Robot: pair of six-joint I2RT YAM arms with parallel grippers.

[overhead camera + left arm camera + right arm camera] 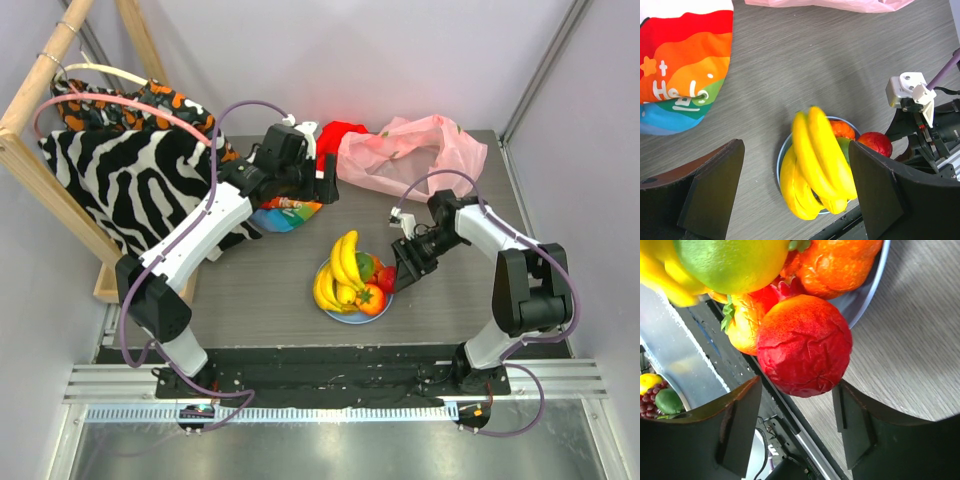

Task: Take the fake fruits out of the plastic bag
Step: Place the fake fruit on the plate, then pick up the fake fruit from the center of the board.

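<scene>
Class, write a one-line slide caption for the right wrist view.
Wrinkled red fruit between the fingers of the right gripper, at the light-blue plate rim, orange fruit and green fruit beyond.

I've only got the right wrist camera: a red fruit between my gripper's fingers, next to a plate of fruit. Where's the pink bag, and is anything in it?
Observer: The bag lies crumpled at the far edge of the table, apart from the plate. I can't tell what's inside.
Operator: And the left arm?
Observer: The left gripper hangs open near the rainbow cloth, holding nothing.
Operator: What's topmost on the plate?
Observer: A banana bunch lies on top.
</scene>
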